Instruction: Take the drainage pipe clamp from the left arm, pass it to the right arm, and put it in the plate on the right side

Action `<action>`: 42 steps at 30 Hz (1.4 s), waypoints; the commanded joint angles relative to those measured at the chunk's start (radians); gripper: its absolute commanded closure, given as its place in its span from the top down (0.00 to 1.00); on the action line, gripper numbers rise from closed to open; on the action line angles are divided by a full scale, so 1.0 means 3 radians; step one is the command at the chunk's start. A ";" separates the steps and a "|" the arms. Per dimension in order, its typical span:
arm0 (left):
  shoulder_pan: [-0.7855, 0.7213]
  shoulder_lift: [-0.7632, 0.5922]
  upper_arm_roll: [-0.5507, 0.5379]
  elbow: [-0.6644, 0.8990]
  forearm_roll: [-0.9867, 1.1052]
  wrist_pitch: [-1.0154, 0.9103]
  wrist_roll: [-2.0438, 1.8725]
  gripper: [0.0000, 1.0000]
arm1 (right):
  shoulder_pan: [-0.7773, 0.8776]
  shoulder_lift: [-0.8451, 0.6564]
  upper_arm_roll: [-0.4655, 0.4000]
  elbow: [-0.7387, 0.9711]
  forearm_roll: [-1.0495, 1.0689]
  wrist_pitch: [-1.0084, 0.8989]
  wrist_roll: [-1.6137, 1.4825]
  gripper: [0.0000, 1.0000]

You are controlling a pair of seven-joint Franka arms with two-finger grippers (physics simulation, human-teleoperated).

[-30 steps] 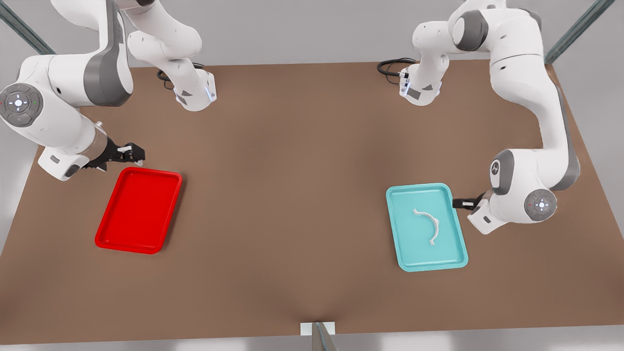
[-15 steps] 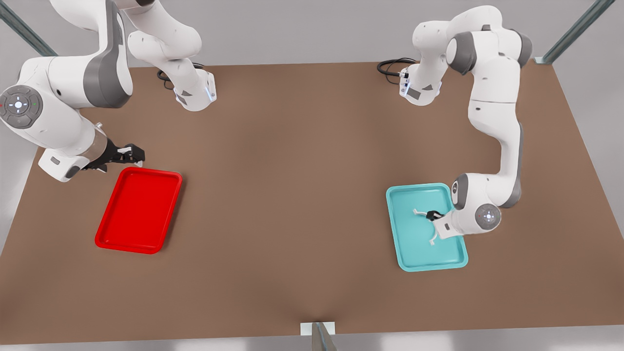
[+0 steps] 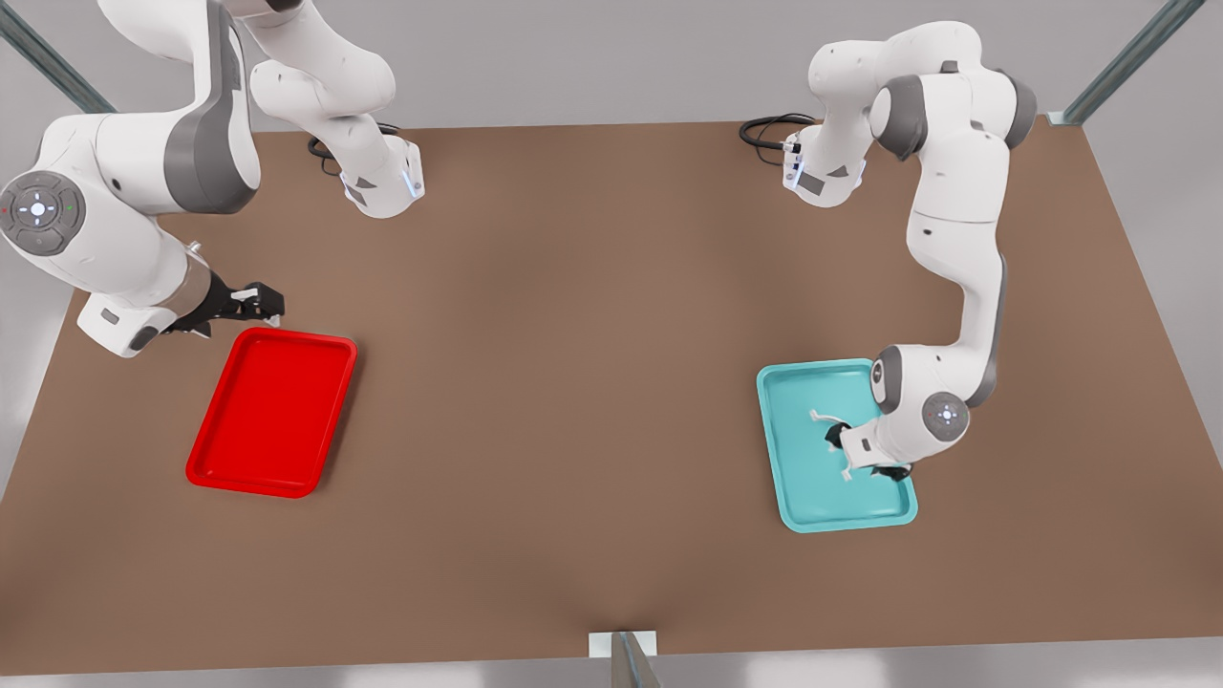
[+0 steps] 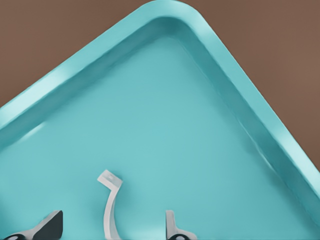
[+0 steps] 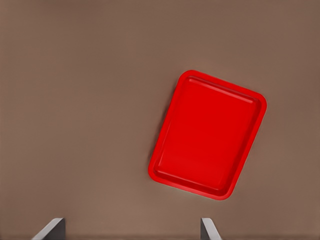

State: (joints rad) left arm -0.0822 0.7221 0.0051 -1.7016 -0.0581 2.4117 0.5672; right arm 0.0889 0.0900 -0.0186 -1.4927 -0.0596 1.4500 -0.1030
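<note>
2 white robot arms work over a brown table. The left gripper (image 3: 860, 457) hangs low over a teal tray (image 3: 812, 506) on the front view's right, and its 2 fingers (image 4: 176, 229) are spread apart with nothing held. The drainage pipe clamp (image 3: 833, 438), a thin white half-ring, lies flat on the teal tray's floor. In the left wrist view its arc (image 4: 109, 207) passes between the 2 fingertips, about midway, with its tabbed end pointing away from the gripper.

The right gripper (image 3: 250, 302) waits, fingers apart and holding nothing (its fingertips frame the right wrist view), above the table near a far corner of the plate (image 3: 205, 468), a red tray on the front view's left.

Risk, as a judgement: because the thin clamp lies flat between the fingers, closing could push it sideways or tip it, so it slides along the smooth tray floor instead of being pinched.
</note>
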 commanded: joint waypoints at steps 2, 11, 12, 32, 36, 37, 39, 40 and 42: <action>-0.0007 -0.0009 0.0008 -0.0075 -0.0001 0.0377 0.0436 1.00 | -0.0005 -0.0003 0.0001 -0.0005 -0.0001 -0.0001 -0.0015 1.00; -0.0038 -0.0019 0.0014 -0.0075 -0.0006 0.0382 0.0344 0.67 | -0.0005 -0.0008 0.0001 -0.0020 0.0005 -0.0001 -0.0020 1.00; -0.0038 -0.0019 0.0014 -0.0075 -0.0006 0.0382 0.0339 0.67 | -0.0005 -0.0008 0.0001 -0.0025 -0.0001 -0.0001 -0.0020 1.00; -0.0043 -0.0024 0.0070 -0.0081 -0.0026 0.0321 0.0298 0.49 | -0.0005 -0.0008 0.0001 -0.0045 -0.0001 -0.0001 -0.0020 1.00; -0.0043 -0.0019 0.0070 -0.0081 -0.0026 0.0321 0.0293 0.45 | -0.0005 -0.0008 0.0001 -0.0066 -0.0001 -0.0001 -0.0035 1.00; -0.0043 -0.0019 0.0070 -0.0081 -0.0026 0.0321 0.0293 0.45 | -0.0005 -0.0008 0.0001 -0.0071 -0.0001 -0.0001 -0.0035 1.00; -0.0043 -0.0014 0.0070 -0.0081 -0.0026 0.0321 0.0293 0.42 | -0.0005 -0.0008 0.0001 -0.0071 -0.0001 -0.0006 -0.0035 1.00; -0.0043 -0.0019 0.0070 -0.0081 -0.0026 0.0321 0.0293 0.37 | -0.0005 -0.0008 0.0001 -0.0071 -0.0001 -0.0006 -0.0035 1.00; -0.0043 -0.0014 0.0070 -0.0081 -0.0026 0.0321 0.0288 0.35 | -0.0005 -0.0008 0.0001 -0.0076 -0.0001 -0.0006 -0.0035 1.00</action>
State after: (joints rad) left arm -0.0951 0.7186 0.0261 -1.7262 -0.0661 2.5083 0.6561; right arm 0.0874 0.0884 -0.0181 -1.5153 -0.0604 1.4494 -0.1099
